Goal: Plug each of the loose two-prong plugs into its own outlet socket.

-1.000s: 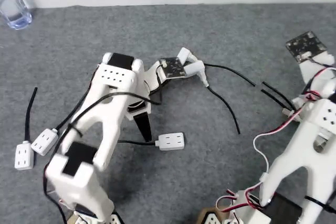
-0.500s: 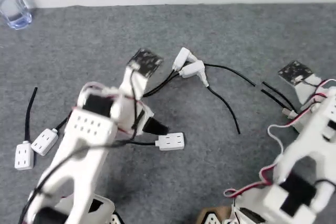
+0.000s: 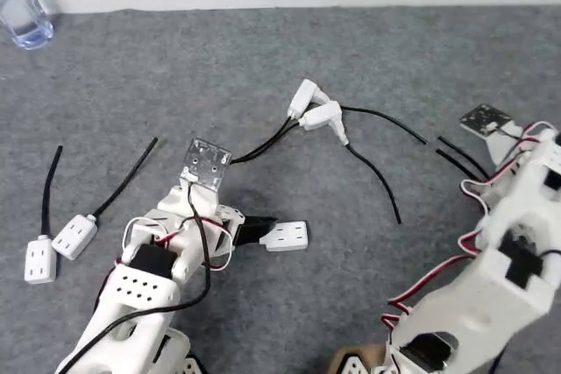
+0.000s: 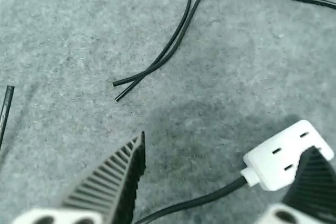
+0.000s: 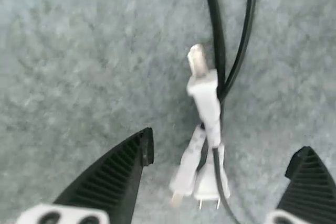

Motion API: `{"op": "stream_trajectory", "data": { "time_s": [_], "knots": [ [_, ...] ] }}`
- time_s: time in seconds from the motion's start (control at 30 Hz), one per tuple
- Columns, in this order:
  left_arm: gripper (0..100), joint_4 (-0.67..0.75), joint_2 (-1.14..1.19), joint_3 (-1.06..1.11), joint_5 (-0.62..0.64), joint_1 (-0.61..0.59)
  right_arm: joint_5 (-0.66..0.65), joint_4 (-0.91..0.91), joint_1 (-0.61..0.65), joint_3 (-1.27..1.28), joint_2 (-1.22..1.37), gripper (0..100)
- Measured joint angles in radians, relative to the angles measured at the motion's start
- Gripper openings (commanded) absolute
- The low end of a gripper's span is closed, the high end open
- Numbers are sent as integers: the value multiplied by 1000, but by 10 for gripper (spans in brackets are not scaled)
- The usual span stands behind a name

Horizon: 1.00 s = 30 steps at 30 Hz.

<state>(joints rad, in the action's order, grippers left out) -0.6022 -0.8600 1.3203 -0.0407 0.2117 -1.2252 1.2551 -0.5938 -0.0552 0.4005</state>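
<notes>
Plugs first: the loose two-prong plugs point(image 5: 205, 103) lie in a small tangle with their black cords point(image 5: 211, 14) on the grey surface point(image 3: 394, 59). They sit directly under my right tool point(image 5: 226, 142), whose jaws are spread wide to either side of them and hold nothing. I judge it is placed there to come down on one plug. My left tool point(image 4: 226, 148) is likewise spread and empty, low over the surface, with the nearest socket point(image 4: 286, 156) just beside one jaw. I think that placement lets it grip and steady the socket as the receiver. Counting in the high view, I get five white sockets. They are the nearest socket, two spare sockets point(image 3: 74, 236) close together out beyond the left arm, and a centre pair point(image 3: 323, 115) farther back. The centre pair seems already to have plugs seated in it. Of loose plugs I make out at least two; the tangle prevents a sure count.
</notes>
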Motion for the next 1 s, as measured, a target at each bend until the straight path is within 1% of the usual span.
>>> {"op": "stream_trajectory", "data": {
  "time_s": [0.17, 0.23, 0.4, 0.47, 0.5, 0.57, 0.8, 0.87, 1.0],
  "knots": [
    [423, 52, 3, 25, 0, 0, 31, 0, 43, -78, 57, 374],
    [423, 68, 12, 25, 0, 0, 40, 0, 64, -91, 63, 320],
    [423, 74, 40, 25, 0, 0, 43, 21, 97, -94, 71, 130],
    [423, 74, 41, 25, -8, 17, 43, 21, 97, -94, 71, 82],
    [423, 74, 46, 25, -20, 28, 43, 21, 97, -94, 71, 80],
    [423, 74, 48, 25, -35, 52, 43, 21, 89, -94, 71, 112],
    [423, 74, 48, 25, -46, 64, 43, 21, 49, -94, 71, 305],
    [423, 74, 48, 25, -46, 64, 43, 21, 49, -94, 78, 325],
    [423, 74, 48, 25, -49, 64, 15, 21, 49, -94, 138, 324]
  ]
}}
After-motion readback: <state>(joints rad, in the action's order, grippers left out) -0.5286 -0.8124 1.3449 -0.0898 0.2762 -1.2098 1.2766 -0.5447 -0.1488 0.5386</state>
